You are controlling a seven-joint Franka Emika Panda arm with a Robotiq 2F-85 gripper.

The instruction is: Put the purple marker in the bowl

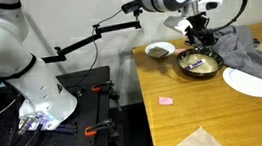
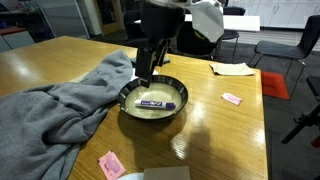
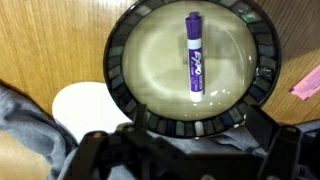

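Note:
The purple marker (image 3: 193, 58) lies flat inside the bowl (image 3: 115, 60), on its pale beige bottom, with the whitish end pointing toward my gripper. Both exterior views show the marker (image 1: 200, 65) (image 2: 157, 103) inside the dark-rimmed bowl (image 1: 184, 68) (image 2: 181, 96). My gripper (image 3: 190, 150) hangs above the bowl's rim. Its fingers are spread wide and hold nothing. In the exterior views my gripper (image 1: 204, 42) (image 2: 146, 72) stands over the bowl's edge, apart from the marker.
A grey cloth (image 2: 60, 105) (image 1: 254, 48) lies against the bowl. A small white bowl (image 1: 160, 50) (image 3: 85, 105) and a flat white plate (image 1: 248, 81) sit nearby. Pink square pieces (image 2: 231, 98) (image 2: 110, 163) (image 1: 166, 100) and paper (image 2: 232, 68) lie on the wooden table.

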